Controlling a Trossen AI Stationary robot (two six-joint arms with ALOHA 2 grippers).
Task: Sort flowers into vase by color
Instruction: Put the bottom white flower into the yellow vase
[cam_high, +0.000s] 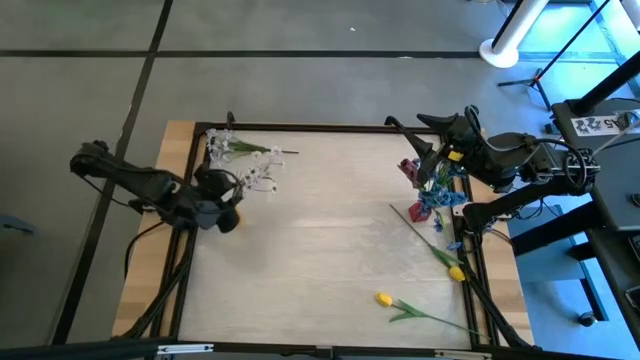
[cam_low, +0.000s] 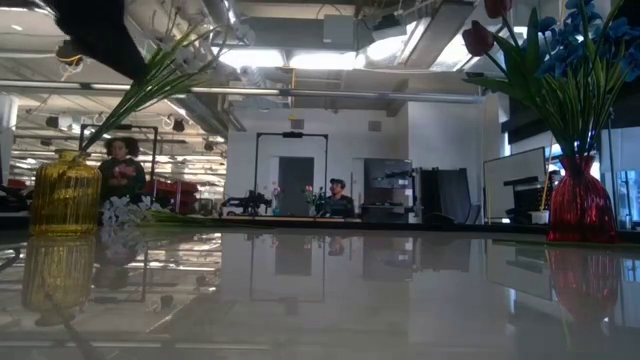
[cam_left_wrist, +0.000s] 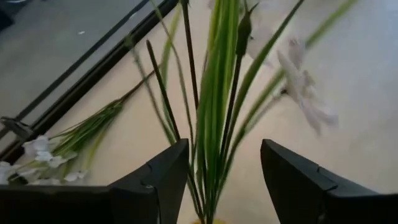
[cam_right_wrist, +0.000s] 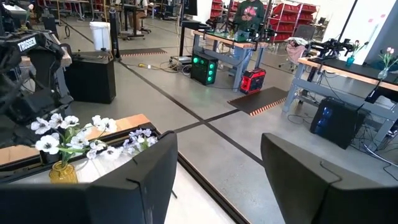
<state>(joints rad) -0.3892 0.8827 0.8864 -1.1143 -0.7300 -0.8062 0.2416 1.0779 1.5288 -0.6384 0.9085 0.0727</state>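
Our left gripper (cam_left_wrist: 221, 180) stands wide apart over the amber ribbed glass vase (cam_low: 64, 196) at the table's far left, and the green stems of the white sprig flowers (cam_left_wrist: 214, 99) rise loose between its fingers, touching neither so far as we can see; we judge that bunch just let go into the vase. Our right gripper (cam_right_wrist: 214, 180) waits at the far right, above the red glass vase (cam_low: 580, 205), with its fingers parted and nothing between them. That vase already carries the blue cluster flowers (cam_high: 440, 195) and a dark red tulip (cam_low: 478, 38). What is left lies flat on the pale wooden table (cam_high: 330, 230): one yellow tulip with a long green stem (cam_high: 455, 268) close by the right edge, its stem running diagonally up toward the red vase, and a second yellow tulip (cam_high: 385, 298) near the front edge, its stem trailing off to the right. Another white sprig (cam_left_wrist: 46, 152) lies on the table beside the amber vase. Both tulips sit near and to the right, so we judge our right arm much the closer, and it should close across a stem rather than along it.
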